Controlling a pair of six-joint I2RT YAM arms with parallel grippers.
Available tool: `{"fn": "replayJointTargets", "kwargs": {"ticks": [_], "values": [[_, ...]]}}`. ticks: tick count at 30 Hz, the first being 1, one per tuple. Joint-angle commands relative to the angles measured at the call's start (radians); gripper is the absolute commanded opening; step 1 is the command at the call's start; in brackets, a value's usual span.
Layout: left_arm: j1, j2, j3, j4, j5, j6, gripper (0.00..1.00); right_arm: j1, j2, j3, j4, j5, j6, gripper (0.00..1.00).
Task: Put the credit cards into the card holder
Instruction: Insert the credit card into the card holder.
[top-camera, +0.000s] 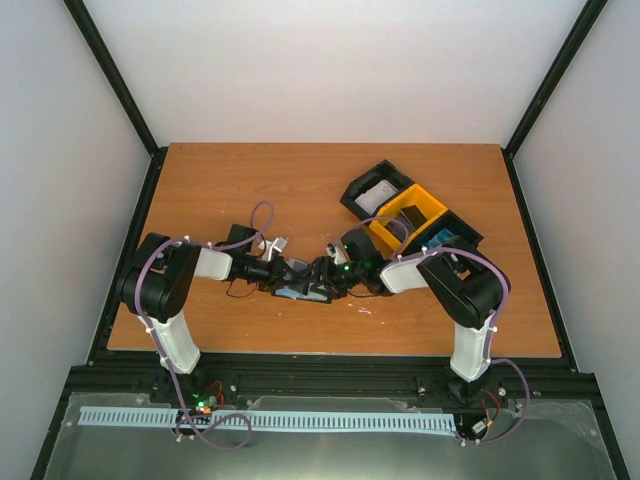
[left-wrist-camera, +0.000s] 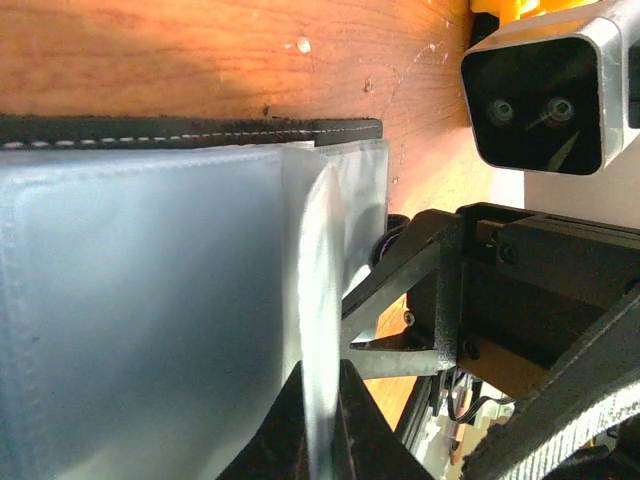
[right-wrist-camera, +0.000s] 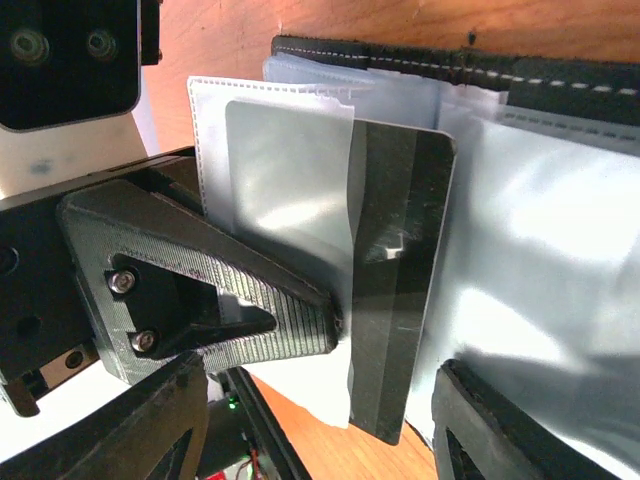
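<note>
The black card holder (top-camera: 300, 293) lies open at mid-table between both arms. Its stitched edge (left-wrist-camera: 190, 130) and clear inner sleeves (left-wrist-camera: 140, 300) fill the left wrist view. My left gripper (left-wrist-camera: 322, 425) is shut on the edge of one clear sleeve. In the right wrist view, a grey-white credit card (right-wrist-camera: 395, 300) with a dark stripe sits partly inside a sleeve (right-wrist-camera: 540, 250). My right gripper (right-wrist-camera: 320, 400) is open, with its fingers (right-wrist-camera: 500, 430) standing either side of the card's near end without touching it. A blue card (top-camera: 441, 239) shows in the tray.
A three-compartment black-and-yellow tray (top-camera: 405, 212) stands at the back right, close behind the right arm. The two grippers are almost touching; the left finger (right-wrist-camera: 230, 290) crosses the right wrist view, and the right wrist camera (left-wrist-camera: 540, 90) looms in the left one.
</note>
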Motion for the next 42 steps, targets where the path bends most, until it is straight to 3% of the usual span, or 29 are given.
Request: {"fn": "replayJointTargets", "kwargs": {"ticks": [1, 10, 20, 30, 37, 42], "values": [[0.0, -0.029, 0.003, -0.002, -0.008, 0.034, 0.01, -0.007, -0.023, -0.011, -0.109, 0.054, -0.055, 0.61], [0.0, -0.03, 0.008, -0.02, -0.016, 0.045, 0.02, -0.007, 0.019, 0.066, -0.114, 0.039, -0.098, 0.48], [0.0, -0.028, 0.008, -0.023, -0.013, 0.051, 0.12, -0.005, 0.068, 0.107, -0.058, -0.007, -0.089, 0.45], [0.0, -0.029, 0.011, -0.034, -0.02, 0.053, 0.14, -0.005, 0.073, 0.099, 0.018, -0.045, -0.036, 0.43], [0.0, -0.053, 0.033, -0.099, -0.084, 0.083, 0.02, -0.014, 0.005, 0.072, -0.128, 0.075, -0.097, 0.5], [-0.002, -0.062, 0.052, -0.133, -0.117, 0.087, 0.05, -0.027, -0.116, 0.034, -0.255, 0.165, -0.168, 0.52]]}}
